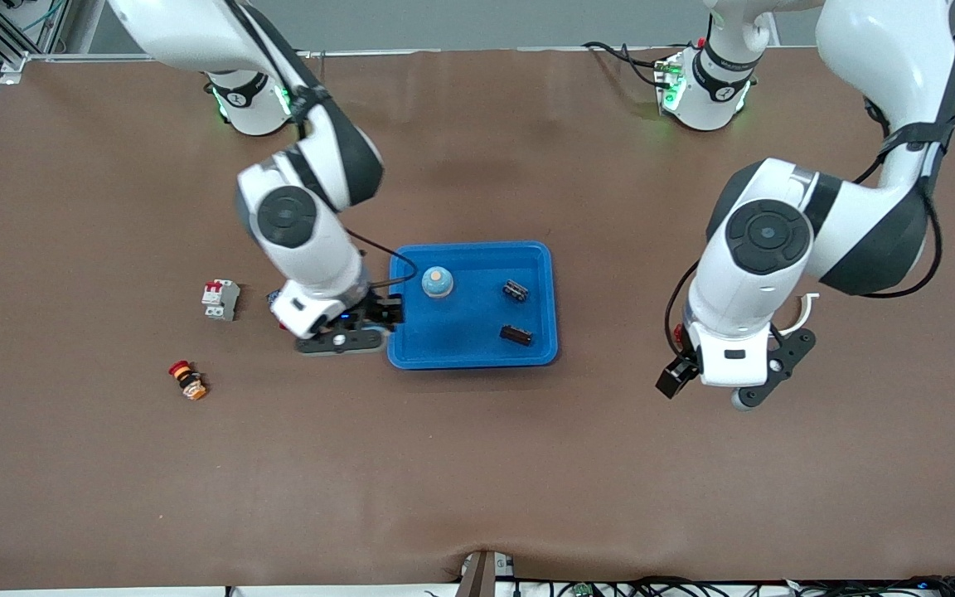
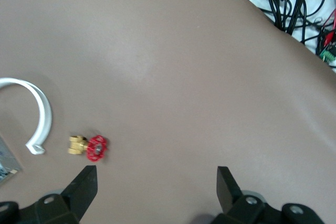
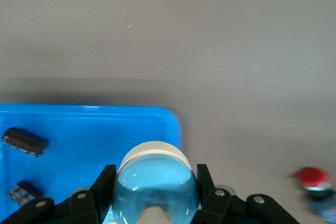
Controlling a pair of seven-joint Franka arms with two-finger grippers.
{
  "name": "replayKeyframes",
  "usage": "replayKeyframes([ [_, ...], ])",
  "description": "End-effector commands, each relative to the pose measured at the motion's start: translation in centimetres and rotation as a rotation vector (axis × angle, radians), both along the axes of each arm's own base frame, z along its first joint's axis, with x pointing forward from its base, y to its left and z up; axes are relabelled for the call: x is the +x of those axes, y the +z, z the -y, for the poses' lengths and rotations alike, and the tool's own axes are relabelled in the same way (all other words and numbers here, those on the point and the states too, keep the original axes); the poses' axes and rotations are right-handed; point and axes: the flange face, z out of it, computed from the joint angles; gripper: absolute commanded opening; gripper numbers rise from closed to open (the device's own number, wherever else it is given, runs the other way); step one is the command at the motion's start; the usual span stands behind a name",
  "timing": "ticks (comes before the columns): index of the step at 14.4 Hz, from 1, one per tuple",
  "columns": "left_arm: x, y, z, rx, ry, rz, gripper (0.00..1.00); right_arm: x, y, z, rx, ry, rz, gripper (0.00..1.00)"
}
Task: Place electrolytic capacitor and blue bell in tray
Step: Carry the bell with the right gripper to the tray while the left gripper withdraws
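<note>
Inside the shallow bright-blue plastic tray (image 1: 537, 286) you already have the domed blue bell (image 1: 437, 283) and two dark cylindrical capacitors (image 1: 516, 290). Your right gripper (image 3: 152, 190) holds another blue bell; your left gripper (image 2: 155, 182), released, waits over bare table.

A blue bell (image 1: 437, 282) stood upright in the bright-blue tray (image 1: 540, 352); two dark parts, probably capacitors (image 1: 516, 290), lay in the tray too.

bell (image 1: 437, 282) and two capacitors (image 1: 516, 290) in tray (image 1: 544, 352) | breaker (image 1: 220, 298) toward right arm's end
</note>
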Motion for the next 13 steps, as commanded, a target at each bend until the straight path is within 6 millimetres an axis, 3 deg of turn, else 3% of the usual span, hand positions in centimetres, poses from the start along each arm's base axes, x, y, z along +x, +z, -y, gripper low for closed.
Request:
replayKeyframes([
  [1,-0.8,2.2,-1.6,0.006,-0.066,-0.023,1.00,-0.3,-3.0,-2.4,-0.004,-0.016,0.002,0.37],
  [7,-2.1,6.2,-3.5,0.018,-0.174,-0.042,1.00,-1.4,-8.6,-4.0,-0.025,0.021,-0.012,0.37],
  [13,-3.8,10.6,-8.9,-0.023,-0.260,-0.094,1.00,-2.7,-12.3,-5.6,-0.031,0.051,-0.025,0.37],
])
